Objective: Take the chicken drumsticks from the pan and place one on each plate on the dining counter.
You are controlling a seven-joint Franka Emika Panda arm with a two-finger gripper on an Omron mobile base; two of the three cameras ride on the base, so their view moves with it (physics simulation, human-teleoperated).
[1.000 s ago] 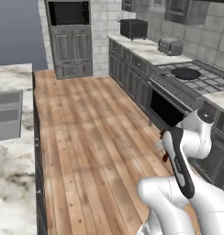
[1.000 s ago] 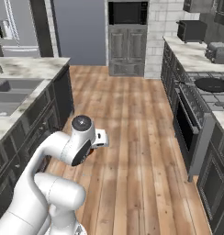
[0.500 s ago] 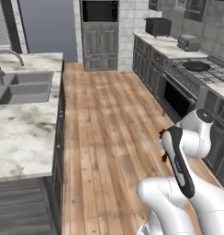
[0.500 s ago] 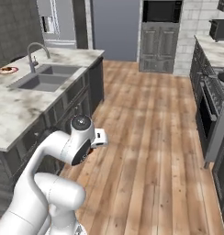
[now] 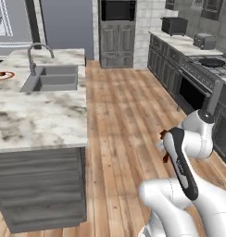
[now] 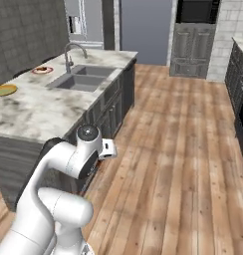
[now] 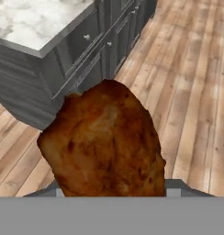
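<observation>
A glossy orange-brown chicken drumstick [image 7: 102,142] looms large in the hand view, with my gripper [image 5: 165,147] shut on it and its fingertips hidden behind the meat. The hand hangs low over the wooden floor, to the right of the dining counter [image 5: 40,115]. The red-rimmed plate [image 5: 3,75] lies at the counter's far left edge left of the sink; it is the plate [image 6: 42,70] left of the faucet in the right base view. The yellow plate [image 6: 4,90] sits nearer, on the left. The black pan [image 5: 212,61] rests on the stove at the far right.
A steel sink [image 5: 54,78] and faucet [image 5: 36,51] are set in the island top. The island's dark grey cabinet corner [image 7: 63,69] is close in front of the hand. A stove and counter run along the right wall. Open wooden floor [image 5: 128,115] lies between.
The base has turned left: the whole scene slid right, the island came into near view and the stove moved to the right edge. The drumstick stays gripped.
</observation>
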